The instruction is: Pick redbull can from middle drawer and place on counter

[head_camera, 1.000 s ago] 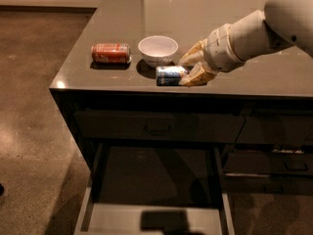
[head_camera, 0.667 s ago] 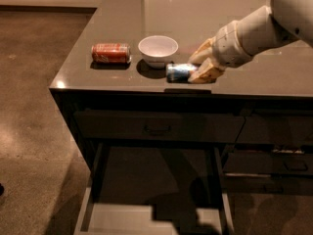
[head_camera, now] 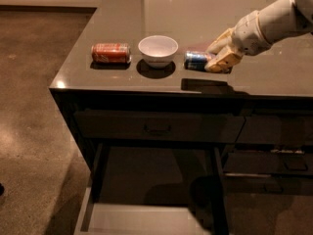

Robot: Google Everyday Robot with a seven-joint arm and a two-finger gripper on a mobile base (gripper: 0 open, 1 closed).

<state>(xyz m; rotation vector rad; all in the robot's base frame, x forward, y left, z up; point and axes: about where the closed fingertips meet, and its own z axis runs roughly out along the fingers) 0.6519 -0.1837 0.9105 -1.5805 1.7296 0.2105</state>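
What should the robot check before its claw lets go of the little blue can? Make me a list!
1. The redbull can is over the counter: ok.
2. The claw grips the can's right end: ok.
3. The can is resting flat on the counter: not yet, it is held above it.
4. There is a gap between the can and the white bowl: ok, they are apart.
5. The can is back from the counter's front edge: ok.

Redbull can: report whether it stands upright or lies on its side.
On its side: the redbull can is held lengthwise above the counter, right of the bowl, end effector at its right end.
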